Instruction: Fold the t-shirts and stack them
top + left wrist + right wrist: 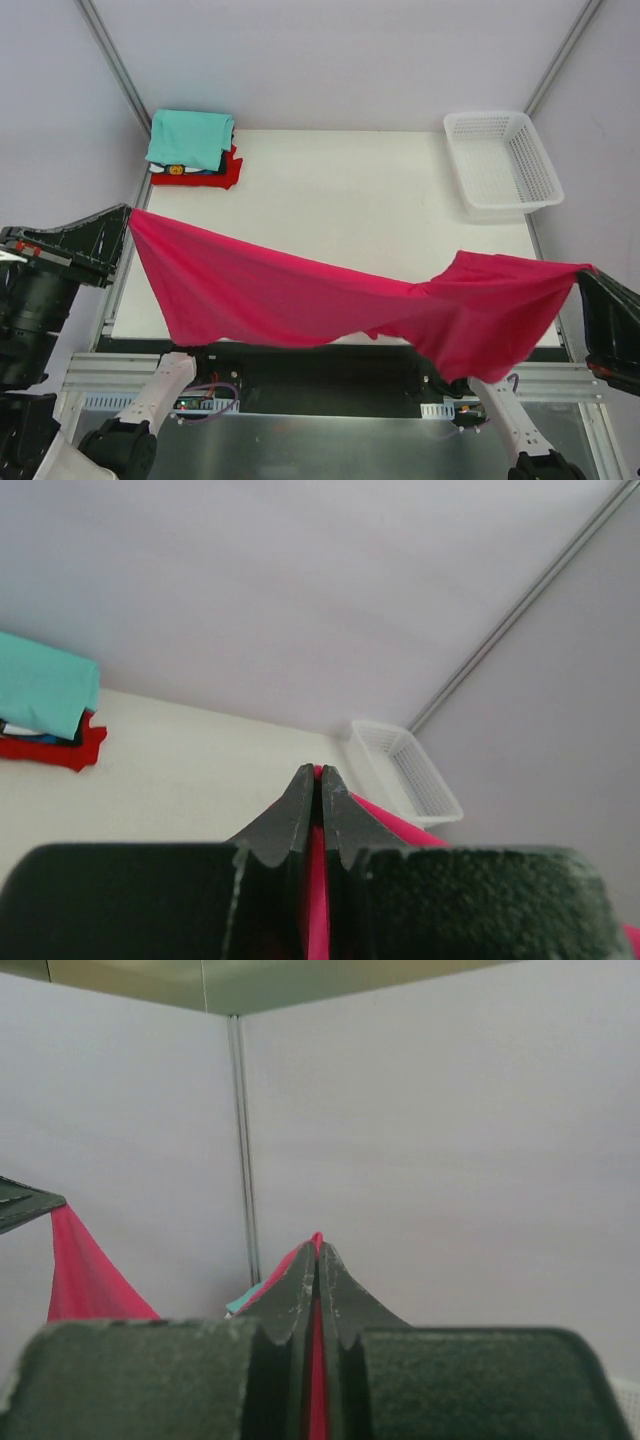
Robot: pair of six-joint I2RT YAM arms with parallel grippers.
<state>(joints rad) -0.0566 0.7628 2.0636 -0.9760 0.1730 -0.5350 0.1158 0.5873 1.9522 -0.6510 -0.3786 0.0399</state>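
Note:
A large magenta-pink t-shirt (330, 305) hangs stretched in the air across the near half of the table, sagging in the middle. My left gripper (128, 212) is shut on its left corner, and pink cloth (318, 900) shows between the closed jaws. My right gripper (582, 272) is shut on the right corner, with a strip of pink cloth (317, 1380) pinched in the jaws. At the table's far left corner sits a stack of folded t-shirts: a teal one (190, 137) on top, dark and red ones (225, 172) beneath. The same stack (40, 695) shows in the left wrist view.
A white plastic mesh basket (500, 160) stands at the far right corner of the table (340, 190); it also appears in the left wrist view (410, 775). Pale walls with metal posts enclose the table. The arm bases sit under the hanging shirt at the near edge.

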